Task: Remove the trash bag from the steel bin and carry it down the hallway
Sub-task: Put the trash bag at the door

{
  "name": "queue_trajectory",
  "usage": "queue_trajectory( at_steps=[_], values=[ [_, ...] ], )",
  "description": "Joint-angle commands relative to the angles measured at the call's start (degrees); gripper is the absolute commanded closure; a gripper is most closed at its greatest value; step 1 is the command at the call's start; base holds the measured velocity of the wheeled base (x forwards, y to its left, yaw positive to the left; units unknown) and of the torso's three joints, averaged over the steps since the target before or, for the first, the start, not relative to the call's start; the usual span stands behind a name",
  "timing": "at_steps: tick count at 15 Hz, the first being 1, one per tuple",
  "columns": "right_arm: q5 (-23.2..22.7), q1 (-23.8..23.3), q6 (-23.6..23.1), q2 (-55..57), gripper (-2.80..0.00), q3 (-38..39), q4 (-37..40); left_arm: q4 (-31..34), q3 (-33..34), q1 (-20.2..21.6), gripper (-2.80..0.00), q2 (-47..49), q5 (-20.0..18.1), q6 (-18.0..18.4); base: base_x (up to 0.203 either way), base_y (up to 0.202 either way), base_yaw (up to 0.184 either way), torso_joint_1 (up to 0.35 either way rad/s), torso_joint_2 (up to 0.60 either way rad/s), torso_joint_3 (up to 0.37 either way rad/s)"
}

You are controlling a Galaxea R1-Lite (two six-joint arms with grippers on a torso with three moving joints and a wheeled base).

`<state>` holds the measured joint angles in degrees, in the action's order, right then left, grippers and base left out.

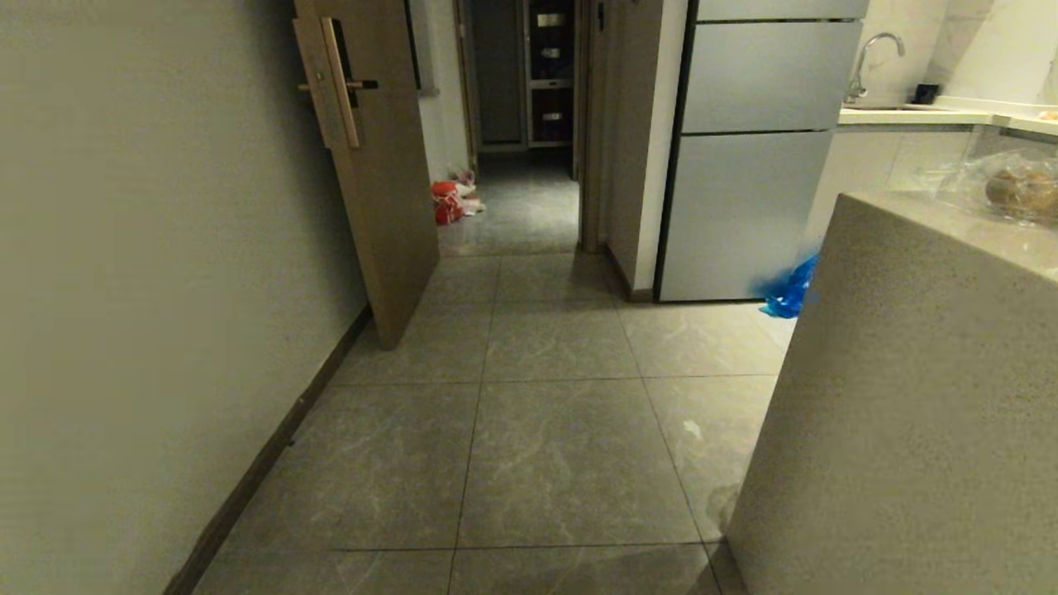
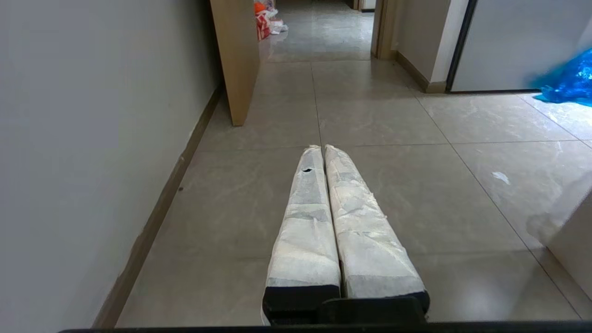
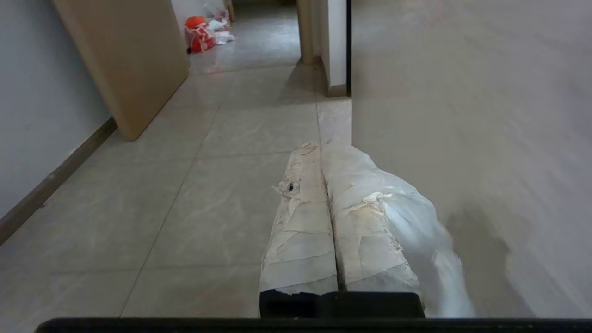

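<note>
Right gripper (image 3: 318,147) is closed tight, both taped fingers pressed together. A thin, see-through whitish plastic trash bag (image 3: 416,231) lies over one finger and hangs down. It looks pinched in the jaws, but I can't see the pinch itself. Left gripper (image 2: 323,147) is closed too, w/ nothing in it. Neither arm shows in the head view.

No steel bin in view, so the bag looks already out. Ahead runs the narrow hallway of big grey stone-look floor tiles (image 1: 562,463). An open brown wooden door (image 1: 388,207) is at 11 o'clock, a bright blue plastic bag (image 1: 789,289) at 2 o'clock, and a tall grey stone counter (image 1: 909,413) at 3 o'clock.

The bag is prob. very light, soft, floppy and slippery. It could tear or slide out. Best to hold it by the bunched-up top edge, w/ lots of folds squeezed together.
</note>
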<state>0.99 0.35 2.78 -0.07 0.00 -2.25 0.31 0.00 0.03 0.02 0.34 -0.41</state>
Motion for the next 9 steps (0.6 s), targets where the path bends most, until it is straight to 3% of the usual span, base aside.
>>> queue_trajectory(
  at_steps=[1,4,9],
  values=[
    [0.0,0.0,0.0,0.0,0.0,0.0,0.0,0.0,0.0,0.0,0.0,0.0,0.0,0.2,0.185,0.0,-0.003,0.0,0.0,0.005],
    [0.0,0.0,0.0,0.0,0.0,0.0,0.0,0.0,0.1,0.0,0.0,0.0,0.0,0.1,0.152,0.0,-0.001,0.001,0.0,-0.004],
    [0.0,0.0,0.0,0.0,0.0,0.0,0.0,0.0,0.0,0.0,0.0,0.0,-0.1,0.2,0.0,0.0,0.0,0.0,0.0,0.0]
  ],
)
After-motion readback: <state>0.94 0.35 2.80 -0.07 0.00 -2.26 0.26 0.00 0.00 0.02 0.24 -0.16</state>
